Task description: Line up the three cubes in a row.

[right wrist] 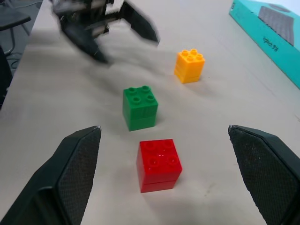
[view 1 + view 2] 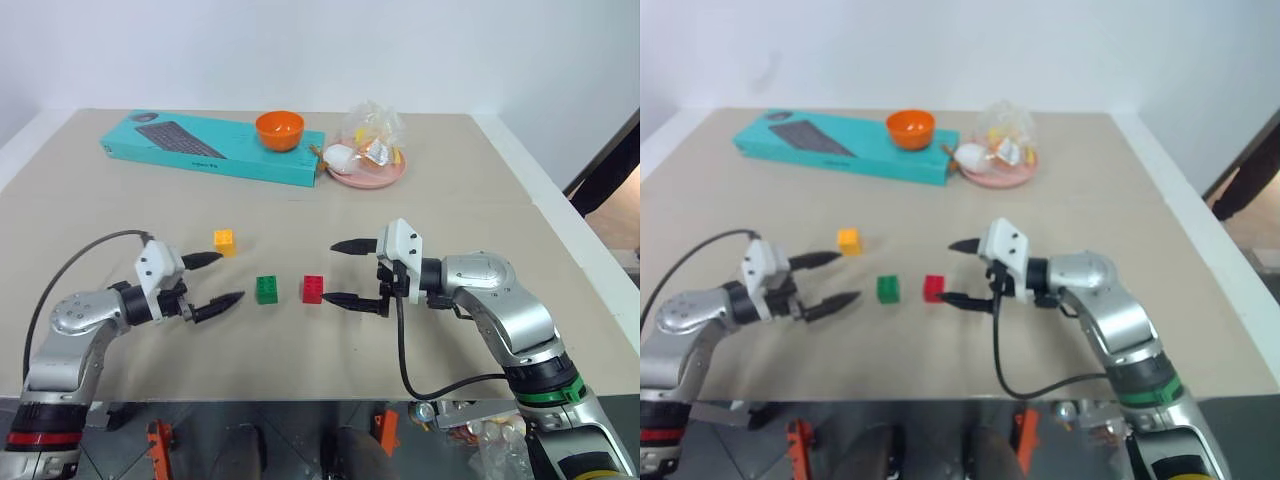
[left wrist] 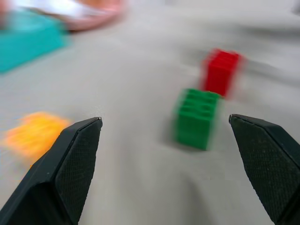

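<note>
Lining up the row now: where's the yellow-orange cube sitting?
In the left eye view the yellow-orange cube sits left of centre on the table, apart from the green cube and farther from the robot, just beyond the open left claw.

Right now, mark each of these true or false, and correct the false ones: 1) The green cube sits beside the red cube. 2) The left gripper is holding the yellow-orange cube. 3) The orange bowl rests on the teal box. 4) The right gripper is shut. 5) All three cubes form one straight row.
1) True: the green cube and the red cube sit side by side with a small gap.
2) False: the left gripper is open and empty; the yellow-orange cube lies loose on the table.
3) True: the orange bowl rests on the teal box.
4) False: the right gripper is open.
5) False: the yellow-orange cube lies farther back, off the line.
</note>
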You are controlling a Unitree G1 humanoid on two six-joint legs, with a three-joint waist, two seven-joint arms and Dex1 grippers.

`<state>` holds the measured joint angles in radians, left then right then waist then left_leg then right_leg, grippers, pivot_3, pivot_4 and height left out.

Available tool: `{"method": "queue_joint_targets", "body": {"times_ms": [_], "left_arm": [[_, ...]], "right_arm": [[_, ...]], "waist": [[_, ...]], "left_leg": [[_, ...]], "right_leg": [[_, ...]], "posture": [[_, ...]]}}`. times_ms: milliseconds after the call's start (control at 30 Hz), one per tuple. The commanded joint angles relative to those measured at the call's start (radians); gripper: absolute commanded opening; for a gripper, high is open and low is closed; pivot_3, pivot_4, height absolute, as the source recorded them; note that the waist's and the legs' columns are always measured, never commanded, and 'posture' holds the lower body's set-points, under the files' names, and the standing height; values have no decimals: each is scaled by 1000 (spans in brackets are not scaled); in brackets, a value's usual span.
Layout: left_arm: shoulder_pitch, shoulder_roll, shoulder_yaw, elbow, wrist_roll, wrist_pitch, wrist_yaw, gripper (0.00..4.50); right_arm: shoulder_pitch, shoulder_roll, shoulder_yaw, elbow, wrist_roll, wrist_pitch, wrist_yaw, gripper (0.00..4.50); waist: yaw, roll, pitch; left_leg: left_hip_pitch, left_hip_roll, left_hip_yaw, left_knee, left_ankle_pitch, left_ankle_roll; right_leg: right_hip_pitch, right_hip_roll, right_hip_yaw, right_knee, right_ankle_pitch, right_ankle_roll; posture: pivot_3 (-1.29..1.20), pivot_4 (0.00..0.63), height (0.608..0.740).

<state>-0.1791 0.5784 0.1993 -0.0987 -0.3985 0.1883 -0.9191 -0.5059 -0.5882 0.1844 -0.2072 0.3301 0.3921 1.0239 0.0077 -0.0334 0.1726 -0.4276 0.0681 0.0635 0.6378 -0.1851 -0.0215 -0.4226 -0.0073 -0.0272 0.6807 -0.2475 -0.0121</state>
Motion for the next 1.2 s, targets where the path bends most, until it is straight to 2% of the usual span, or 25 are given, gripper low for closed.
{"method": "queue_joint_targets", "body": {"times_ms": [33, 167, 367, 733, 933, 1200], "left_arm": [[13, -119, 68, -77, 56, 3, 295, 4490], [31, -245, 50, -137, 135, 28, 519, 4490], [15, -353, -15, -151, 194, 84, 676, 4490], [-81, -423, -68, -61, 245, 168, 803, 4490], [-109, -426, -79, -7, 268, 171, 829, 4490], [-140, -433, -82, 58, 285, 148, 838, 4490]], "right_arm": [[-13, -12, -35, 7, 13, -21, 15, 4500], [-24, -13, -31, 20, 12, -26, 24, 4500], [-30, -19, -28, 28, 7, -27, 35, 4500], [-24, -26, -42, 9, 19, -9, 26, 4500], [-50, 44, -96, 17, 88, 32, -47, 4500], [-67, 82, -96, 49, 74, 14, -82, 4500]], "waist": [[0, 0, 0], [0, -2, 0], [0, -2, 0], [0, -2, 0], [-1, -2, 0], [0, -2, 0]], "left_leg": [[1, 0, 0, 0, 0, 0], [2, -2, 1, 0, 0, 0], [2, -1, 1, 0, 0, 0], [2, -2, 1, 0, 0, 0], [2, -2, 1, 0, 0, 0], [2, -2, 1, 0, 0, 0]], "right_leg": [[1, -1, 1, 0, 0, 0], [2, -1, 4, 0, 1, 2], [1, 1, 3, 0, 1, 2], [1, 1, 4, 0, 2, 2], [1, 1, 4, 0, 2, 2], [1, 1, 4, 0, 2, 2]], "posture": [[0, 150, 740], [0, 150, 740], [0, 150, 740], [0, 150, 740], [0, 150, 740], [0, 150, 740]]}}
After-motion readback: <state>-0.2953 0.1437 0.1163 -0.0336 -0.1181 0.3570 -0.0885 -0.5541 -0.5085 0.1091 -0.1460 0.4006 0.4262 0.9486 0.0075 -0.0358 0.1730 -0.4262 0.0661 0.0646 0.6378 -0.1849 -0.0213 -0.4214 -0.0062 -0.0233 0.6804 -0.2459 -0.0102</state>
